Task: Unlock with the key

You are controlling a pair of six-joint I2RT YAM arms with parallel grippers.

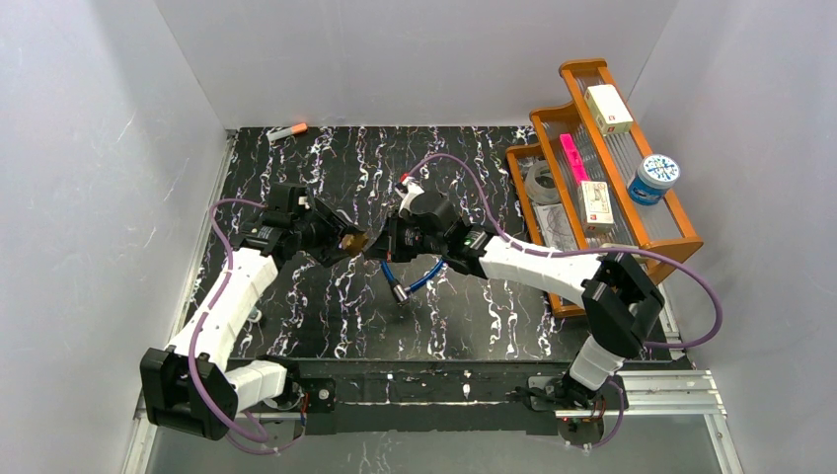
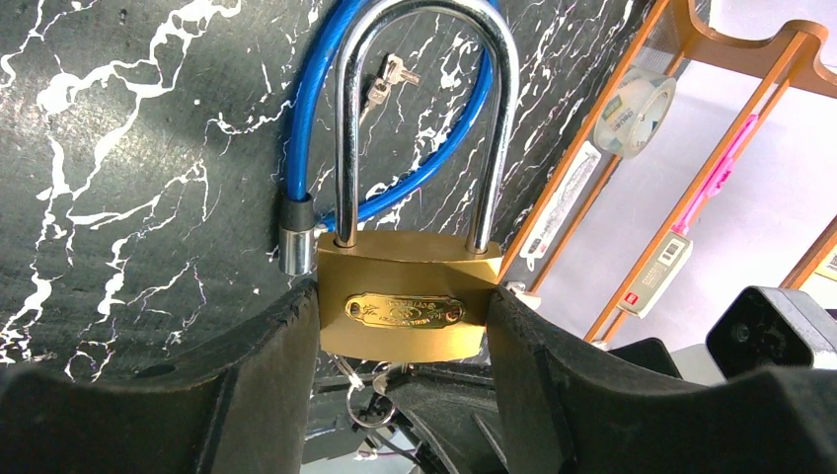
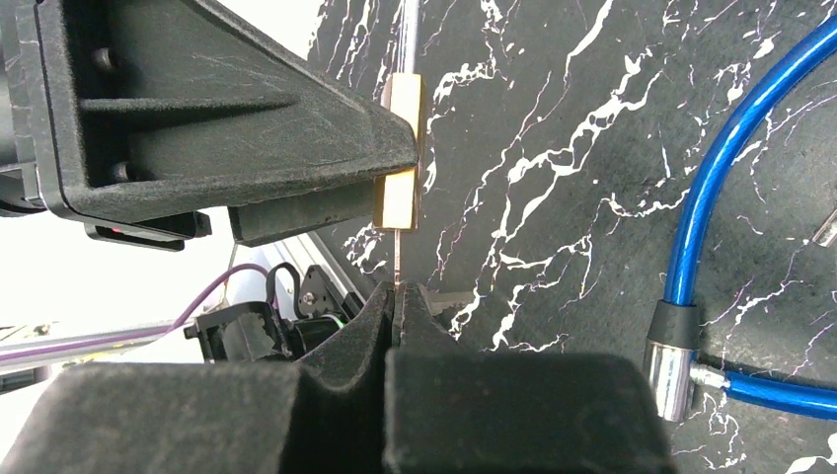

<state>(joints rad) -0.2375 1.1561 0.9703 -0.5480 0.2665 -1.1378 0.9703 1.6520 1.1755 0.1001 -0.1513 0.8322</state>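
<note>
Brass padlock (image 2: 405, 308) clamped by its body in my left gripper (image 1: 342, 243), held up over the middle of the black white-veined marble table (image 2: 118, 207).

My right gripper (image 3: 397, 296) is pinched tight on the thin metal key (image 3: 398, 265), whose blade enters the lock's underside. Both legs of the steel shackle (image 2: 426, 59) sit in the body. A blue coated cable (image 3: 713, 178) lies on the table near the lock, and an orange wooden rack (image 1: 681, 235) stands at the right edge.
</note>
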